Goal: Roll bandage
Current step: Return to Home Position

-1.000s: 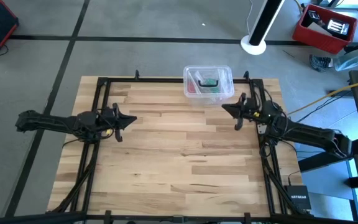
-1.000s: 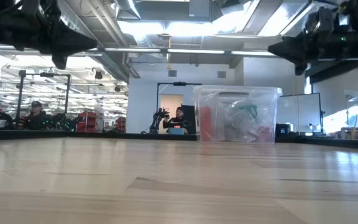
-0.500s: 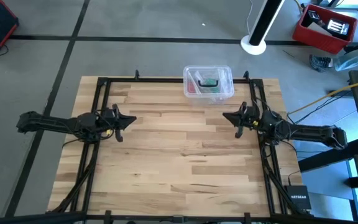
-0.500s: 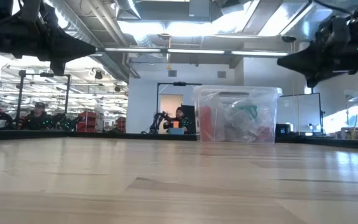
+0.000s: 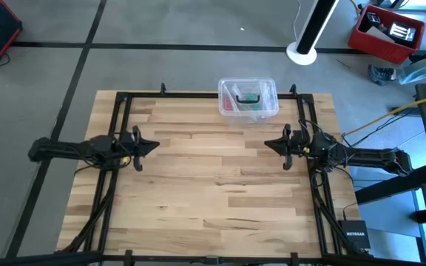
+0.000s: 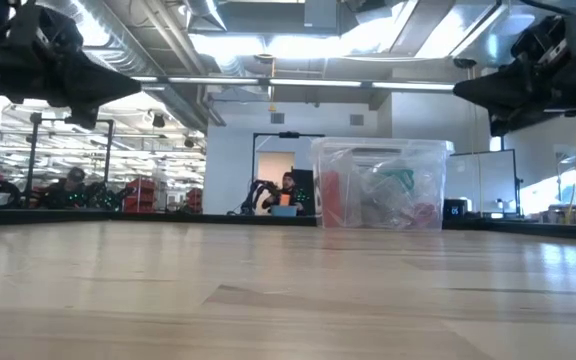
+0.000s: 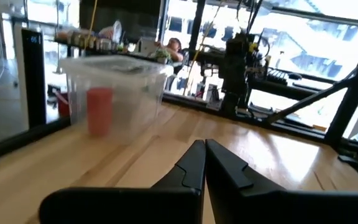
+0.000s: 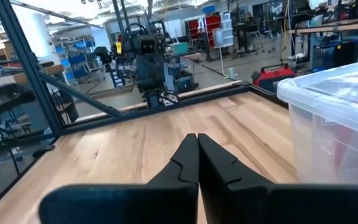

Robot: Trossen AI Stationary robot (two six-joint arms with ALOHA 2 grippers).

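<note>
A green piece that may be the bandage (image 5: 251, 98) lies with pinkish contents inside a clear plastic box (image 5: 248, 99) at the table's far edge; it shows teal in the low view (image 6: 400, 180). My left gripper (image 5: 154, 144) is shut and empty above the table's left side, well clear of the box. My right gripper (image 5: 268, 144) is shut and empty above the right side, nearer than the box. Both point toward the table's middle. Their shut fingers show in the left wrist view (image 7: 204, 163) and the right wrist view (image 8: 197, 157).
A black frame (image 5: 213, 94) runs along the table's far, left and right sides. The wooden table top (image 5: 213, 185) lies between the two grippers. People sit in the room behind the table (image 6: 288, 192).
My right gripper has moved toward the table's near edge, away from the box, and dropped slightly. My left arm has shifted a little toward the table's right and near edges. Both stay shut.
</note>
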